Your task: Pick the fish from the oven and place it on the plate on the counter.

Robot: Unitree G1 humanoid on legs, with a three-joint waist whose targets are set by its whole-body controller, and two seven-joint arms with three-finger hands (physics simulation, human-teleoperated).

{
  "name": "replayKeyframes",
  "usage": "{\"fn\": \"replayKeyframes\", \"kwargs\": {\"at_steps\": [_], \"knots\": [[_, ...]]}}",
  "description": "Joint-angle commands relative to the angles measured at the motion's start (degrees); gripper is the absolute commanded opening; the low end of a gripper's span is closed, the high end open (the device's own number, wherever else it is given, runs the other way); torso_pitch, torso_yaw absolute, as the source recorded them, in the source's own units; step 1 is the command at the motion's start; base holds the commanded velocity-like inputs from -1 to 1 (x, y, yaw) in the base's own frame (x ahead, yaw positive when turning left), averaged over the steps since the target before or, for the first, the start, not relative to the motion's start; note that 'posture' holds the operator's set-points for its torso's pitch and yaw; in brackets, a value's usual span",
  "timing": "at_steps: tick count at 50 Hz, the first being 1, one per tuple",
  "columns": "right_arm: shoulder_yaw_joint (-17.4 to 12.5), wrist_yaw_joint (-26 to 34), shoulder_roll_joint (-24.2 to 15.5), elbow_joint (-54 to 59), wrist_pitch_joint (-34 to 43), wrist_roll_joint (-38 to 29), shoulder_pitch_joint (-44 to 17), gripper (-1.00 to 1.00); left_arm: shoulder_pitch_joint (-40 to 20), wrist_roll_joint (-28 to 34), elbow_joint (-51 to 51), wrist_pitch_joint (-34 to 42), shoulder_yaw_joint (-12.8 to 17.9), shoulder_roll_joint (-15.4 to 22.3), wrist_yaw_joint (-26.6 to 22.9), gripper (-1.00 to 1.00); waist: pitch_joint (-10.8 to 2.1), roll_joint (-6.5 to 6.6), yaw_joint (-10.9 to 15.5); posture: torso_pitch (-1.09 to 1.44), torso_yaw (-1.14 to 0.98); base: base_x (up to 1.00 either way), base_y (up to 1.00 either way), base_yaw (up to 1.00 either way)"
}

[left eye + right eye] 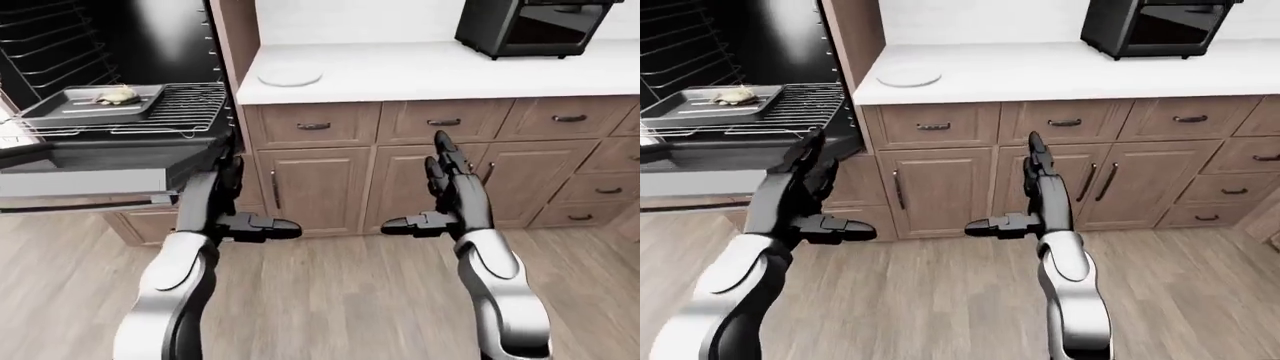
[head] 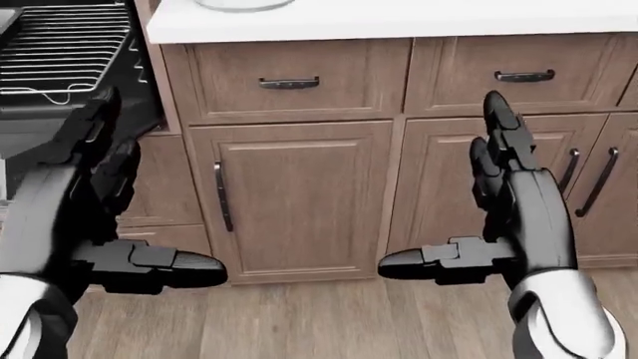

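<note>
Left-eye view: the open oven [image 1: 100, 90] fills the ten o'clock corner, its rack carrying a baking tray [image 1: 88, 103] with the fish [image 1: 117, 96] on it. On the bench [image 1: 450, 71], the plate [image 1: 289, 76] sits at twelve o'clock. Left hand [image 1: 232, 196] and right hand [image 1: 440, 187] hang spread and empty; the left one should reach low over the tray's rim.

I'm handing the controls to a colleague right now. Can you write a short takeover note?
Left hand: open, empty, raised below the pulled-out wire oven rack.
Right hand: open, empty, raised before the wooden cabinets.
The pale fish lies on the dark grey baking tray on that rack.
The round white plate sits on the white counter, bare.
Done: oven is open.
Left: grasp fish, carry it to plate.
</note>
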Motion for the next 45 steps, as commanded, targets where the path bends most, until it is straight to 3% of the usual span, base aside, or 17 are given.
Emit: {"fn": "replayKeyframes", "kwargs": {"at_steps": [1,6,9,12,14,16,18,20,22,23,24,27,32,35,36,40,45], "knots": [[0.3,0.2,-0.3,-2.9,-0.7,0.5,-2.3,1.0,-2.5,-0.3,-2.4,-0.1,1.5,0.9,0.7,1.0,-0.73,0.13,0.3,0.0,0.0,0.84,0.0,0.0],[0.7,0.7,0.4,-3.8,-0.6,2.9,-2.1,1.0,-1.7,-1.3,-3.0,-0.2,1.6,0.9,1.1,1.0,-1.39,2.5,-1.4,0.0,0.0,0.85,0.0,0.0],[0.8,0.9,0.2,-3.7,-0.7,3.4,-2.4,1.0,-1.6,-1.5,-2.6,-0.8,1.6,1.0,1.2,1.0,-2.57,6.5,-1.4,0.0,0.0,0.86,0.0,0.0],[0.5,1.2,0.2,-4.0,-0.7,4.5,-2.3,1.0,-0.8,-1.6,-3.0,-1.0,1.3,0.8,1.4,1.0,1.03,6.43,-0.6,0.0,0.0,0.88,0.0,0.0],[0.4,1.1,0.3,-4.0,-1.2,4.9,-1.8,1.0,-0.1,-1.5,-3.1,-1.5,1.1,0.7,1.3,1.0,-0.88,6.38,0.2,0.0,0.0,0.88,0.0,0.0],[0.5,1.2,0.3,-4.6,-1.1,5.4,-1.8,1.0,0.2,-1.4,-2.5,-2.1,1.2,0.7,1.0,1.0,-0.49,6.2,0.7,0.0,0.0,0.88,0.0,0.0],[0.3,1.5,0.6,-5.7,-1.2,6.6,-1.2,1.0,0.2,-1.2,-2.8,-1.6,1.3,0.9,1.0,1.0,-0.43,5.86,1.1,0.0,0.0,0.75,0.0,0.0],[0.6,1.6,0.5,-4.5,-2.7,6.4,-0.6,1.0,1.1,-0.8,-2.4,-2.7,1.1,0.8,0.7,1.0,-3.14,4.67,0.6,0.0,0.0,0.05,0.0,0.25],[0.9,1.8,0.5,-4.8,-2.5,6.3,-0.3,1.0,1.0,-0.7,-2.5,-2.4,1.2,0.7,0.6,1.0,-2.35,0.57,0.7,0.0,0.0,0.0,0.0,0.8],[0.9,1.9,0.5,-5.0,-2.4,6.4,-0.4,1.0,1.0,-0.5,-1.9,-3.1,1.2,0.7,0.5,1.0,-1.35,-3.37,-0.2,0.0,0.0,0.0,0.0,1.0],[0.9,2.0,0.4,-5.1,-2.3,6.4,-0.4,1.0,0.8,-0.6,-2.2,-2.6,1.2,0.7,0.5,1.0,-0.83,0.71,0.1,0.0,0.0,0.0,0.0,1.0],[0.4,2.1,0.1,-7.1,-0.3,7.1,-0.9,1.0,0.1,-0.8,-2.9,-1.5,1.6,0.9,0.5,1.0,-1.22,0.43,-0.5,0.0,0.0,0.0,0.0,1.0],[-0.3,2.4,-0.6,-8.0,0.5,7.4,-1.5,1.0,-0.8,-1.1,-4.2,0.3,1.8,1.2,0.7,1.0,-0.18,3.26,0.2,0.0,0.0,0.0,0.0,1.0],[-0.4,2.3,-0.7,-9.4,1.9,7.7,-1.8,1.0,-0.8,-1.2,-4.9,0.9,1.9,1.3,0.8,1.0,-2.45,9.91,2.0,0.0,0.0,0.0,0.0,1.0],[-0.3,2.2,-0.6,-9.6,1.8,7.7,-1.7,1.0,-0.4,-1.1,-4.6,0.3,1.9,1.2,0.7,1.0,-0.62,7.73,2.0,0.0,0.0,0.0,0.0,1.0],[-0.2,2.3,-0.6,-8.9,1.2,7.5,-2.0,1.0,-0.9,-1.2,-4.2,0.3,2.2,1.4,0.6,1.0,-2.44,5.02,3.4,0.0,0.0,0.0,0.0,1.0],[0.0,2.5,-0.5,-8.7,0.7,7.4,-1.7,1.0,-0.4,-1.2,-3.9,-0.1,2.1,1.4,0.6,1.0,-0.76,-0.06,1.6,0.0,0.0,0.0,0.0,1.0]]}}
